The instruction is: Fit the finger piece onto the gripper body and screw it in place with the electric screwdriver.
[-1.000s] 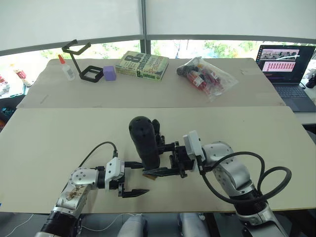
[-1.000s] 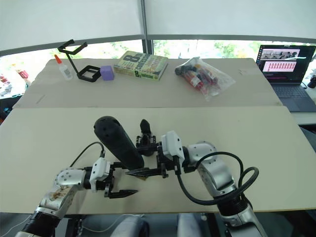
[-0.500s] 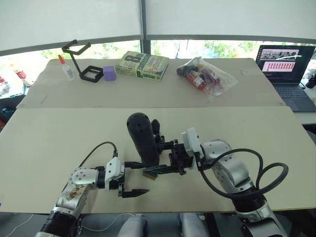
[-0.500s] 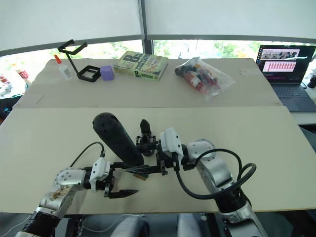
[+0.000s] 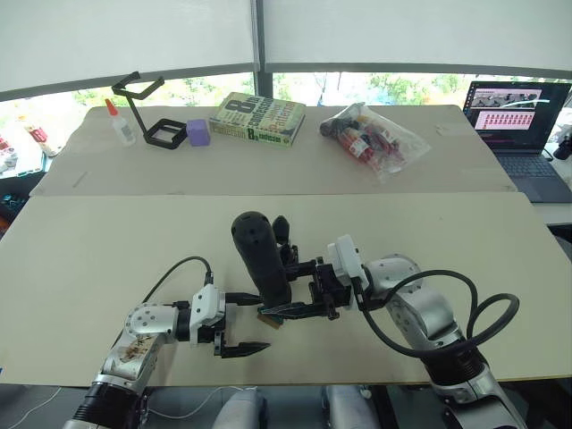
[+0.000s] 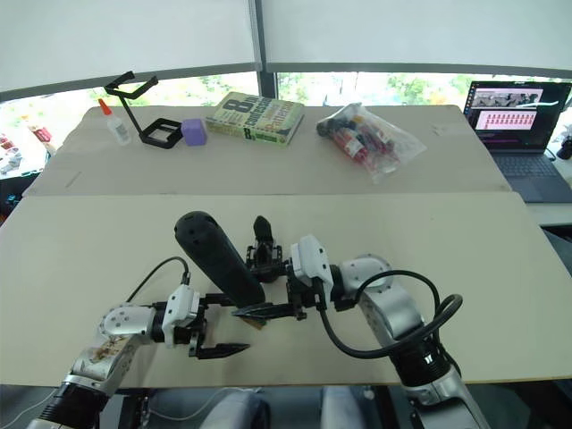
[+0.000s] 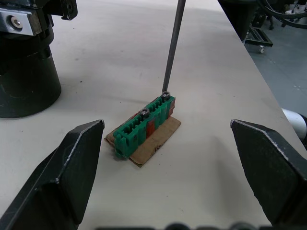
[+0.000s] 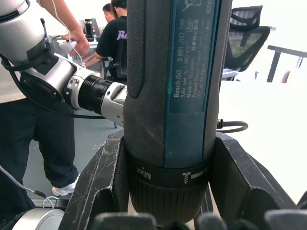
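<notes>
beige tabletop point(image 5: 107, 241) under me, clutter along the upper edge. my right gripper point(image 5: 299, 288) clamps the electric screwdriver point(image 5: 262, 256) upright at frame centre, the gripper body point(image 5: 284, 239) just behind it. my left gripper point(image 5: 239, 323) rests spread and empty, lower left. i'd keep the bit point(image 7: 171, 45) plumb and press lightly. my left wrist view alone shows it touching a screw on the green block point(image 7: 144, 125).

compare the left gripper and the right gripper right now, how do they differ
The left gripper is open with nothing between its fingers; the right gripper is shut on the electric screwdriver. The left gripper hangs low over the table, beside the small green block; the right gripper holds the screwdriver roughly upright, its bit resting on that block. Both have two black fingers.
</notes>
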